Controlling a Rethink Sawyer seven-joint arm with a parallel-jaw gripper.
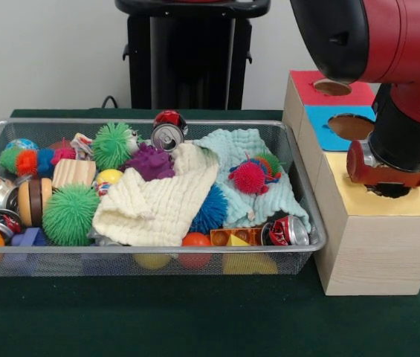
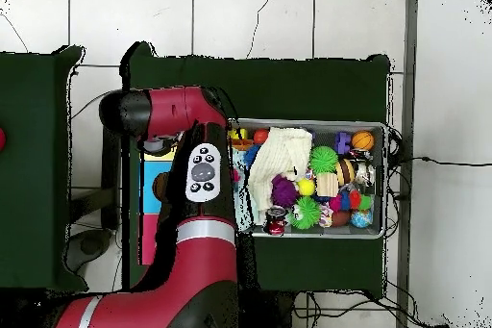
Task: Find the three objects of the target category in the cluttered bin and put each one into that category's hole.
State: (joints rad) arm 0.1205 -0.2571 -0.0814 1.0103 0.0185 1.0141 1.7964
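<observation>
Several crushed soda cans are lying in the wire bin [image 1: 310, 223]: one at the back rim [image 1: 168, 132], one at the front right corner [image 1: 289, 230] and others at the left end. Two cloths are sprawling across the middle, a cream one [image 1: 161, 201] and a pale aqua one [image 1: 250, 178]. Three green spiky balls are showing: a large one [image 1: 70, 214], another at the back [image 1: 113, 145] and a small one at the left [image 1: 9, 158]. One purple spiky ball [image 1: 150, 162] is sitting to the right of them. Three coloured panels are topping the wooden box: red [image 1: 314, 95], blue [image 1: 328, 126] and yellow [image 1: 373, 195].
</observation>
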